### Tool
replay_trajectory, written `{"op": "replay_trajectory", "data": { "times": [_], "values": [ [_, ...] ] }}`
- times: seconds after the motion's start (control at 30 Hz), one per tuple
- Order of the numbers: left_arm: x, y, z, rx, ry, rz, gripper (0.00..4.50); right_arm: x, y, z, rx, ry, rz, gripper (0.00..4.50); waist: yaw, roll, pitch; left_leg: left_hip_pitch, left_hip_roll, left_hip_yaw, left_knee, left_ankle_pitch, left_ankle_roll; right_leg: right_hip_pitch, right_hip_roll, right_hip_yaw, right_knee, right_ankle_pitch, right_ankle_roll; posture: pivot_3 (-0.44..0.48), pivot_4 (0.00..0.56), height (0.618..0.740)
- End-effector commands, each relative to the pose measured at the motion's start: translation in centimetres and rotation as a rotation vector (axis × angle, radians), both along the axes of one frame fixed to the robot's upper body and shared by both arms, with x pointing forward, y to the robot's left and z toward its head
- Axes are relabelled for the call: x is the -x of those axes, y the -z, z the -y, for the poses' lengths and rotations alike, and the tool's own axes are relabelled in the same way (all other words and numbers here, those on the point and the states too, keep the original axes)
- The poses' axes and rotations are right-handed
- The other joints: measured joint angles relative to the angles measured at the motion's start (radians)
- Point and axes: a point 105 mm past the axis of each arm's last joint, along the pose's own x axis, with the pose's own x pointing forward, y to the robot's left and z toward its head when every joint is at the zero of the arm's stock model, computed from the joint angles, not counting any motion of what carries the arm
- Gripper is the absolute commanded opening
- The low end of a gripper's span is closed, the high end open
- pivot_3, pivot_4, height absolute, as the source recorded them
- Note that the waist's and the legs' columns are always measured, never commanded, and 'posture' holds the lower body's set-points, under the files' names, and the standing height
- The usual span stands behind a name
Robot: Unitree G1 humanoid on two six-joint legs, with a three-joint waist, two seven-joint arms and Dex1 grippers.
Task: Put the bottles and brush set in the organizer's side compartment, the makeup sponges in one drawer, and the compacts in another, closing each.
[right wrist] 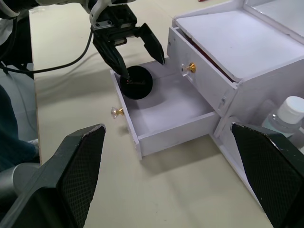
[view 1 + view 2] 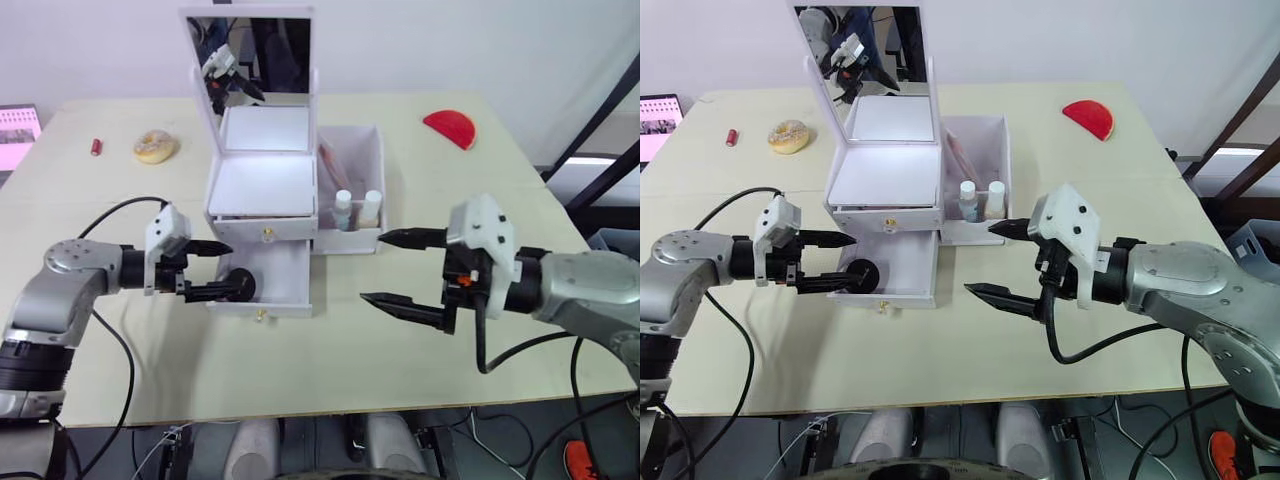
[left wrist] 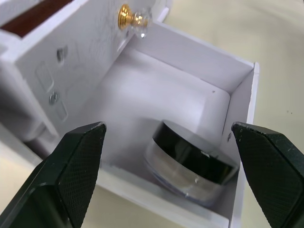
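My left claw (image 2: 205, 270) hangs wide and empty over the compact (image 3: 190, 164) lying in the open lower drawer (image 1: 164, 111); it looks light, rigid, slick-lidded, so I'd pinch its sides; right claw (image 2: 405, 270) wide, empty above the counter (image 2: 330, 360)

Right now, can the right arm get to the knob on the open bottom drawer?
Probably yes. The right gripper hangs open beside the pulled-out drawer, and bare table lies between it and the knob. The left gripper is at the compact in the drawer's far corner, off that path.
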Motion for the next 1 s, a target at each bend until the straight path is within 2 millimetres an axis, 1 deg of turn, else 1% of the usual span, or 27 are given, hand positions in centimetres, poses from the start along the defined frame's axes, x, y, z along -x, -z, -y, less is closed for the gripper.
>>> {"op": "replay_trajectory", "data": {
  "times": [0.03, 0.17, 0.4, 0.57, 0.7, 0.8, 0.97, 1.0],
  "values": [
    [0.46, -1.78, -0.29, 0.004, 0.011, 0.041, 4.44, 0.16, -0.84, -0.26, -0.016, -0.019, 0.046, 4.50, 0.000, 0.000, 0.000, 0.000, 0.000, 0.000, 0.000, 0.000, 0.000, 0.000, 0.000, 0.000, 0.000, 0.000, 0.000, 0.000, 0.150, 0.739],
    [0.49, -1.90, -0.56, -0.003, 0.007, 0.036, 4.44, 0.13, -0.79, -0.30, -0.018, -0.020, 0.044, 4.50, 0.000, 0.000, 0.000, 0.000, 0.000, 0.000, 0.000, 0.000, 0.000, 0.000, 0.000, 0.000, 0.000, 0.000, 0.000, 0.000, 0.150, 0.739],
    [0.41, -1.39, -0.49, -0.047, 0.035, 0.035, 4.44, 0.09, -0.74, -0.31, -0.022, -0.014, 0.044, 4.50, 0.000, 0.000, 0.000, 0.000, 0.000, 0.000, 0.000, 0.000, 0.000, 0.000, 0.000, 0.000, 0.000, 0.000, 0.000, 0.000, 0.150, 0.739],
    [-0.17, -1.88, -0.61, -0.055, 0.041, 0.043, 4.44, 0.21, -0.66, -0.38, -0.025, -0.008, 0.044, 4.50, 0.000, 0.000, 0.000, 0.000, 0.000, 0.000, 0.000, 0.000, 0.000, 0.000, 0.000, 0.000, 0.000, 0.000, 0.000, 0.000, 0.150, 0.739],
    [-0.12, -1.90, -0.93, -0.069, 0.055, 0.031, 4.44, 0.29, -0.61, -0.40, -0.030, -0.003, 0.044, 4.50, -0.002, 0.000, 0.000, 0.000, 0.000, 0.000, 0.000, 0.000, 0.000, 0.000, 0.000, 0.000, 0.000, 0.000, 0.000, 0.000, 0.150, 0.739],
    [-0.07, -1.97, -1.04, -0.066, 0.066, 0.024, 3.65, 0.28, -0.59, -0.41, -0.032, 0.001, 0.045, 4.50, -0.001, 0.000, 0.000, 0.000, 0.000, 0.000, -0.001, 0.000, 0.000, 0.000, 0.000, 0.000, 0.000, 0.000, 0.000, 0.000, 0.150, 0.739],
    [0.04, -1.84, -1.11, -0.080, 0.085, 0.021, 1.07, 0.27, -0.59, -0.44, -0.034, 0.004, 0.047, 4.50, 0.001, 0.000, 0.000, 0.000, 0.000, 0.000, 0.000, 0.000, 0.000, 0.000, 0.000, 0.000, 0.000, 0.000, 0.000, 0.000, 0.150, 0.739],
    [0.05, -1.77, -1.11, -0.083, 0.087, 0.021, 0.49, 0.28, -0.59, -0.45, -0.035, 0.004, 0.047, 4.50, 0.000, 0.000, 0.000, 0.000, 0.000, 0.000, 0.000, 0.000, 0.000, 0.000, 0.000, 0.000, 0.000, 0.000, 0.000, 0.000, 0.150, 0.739]
  ]
}}
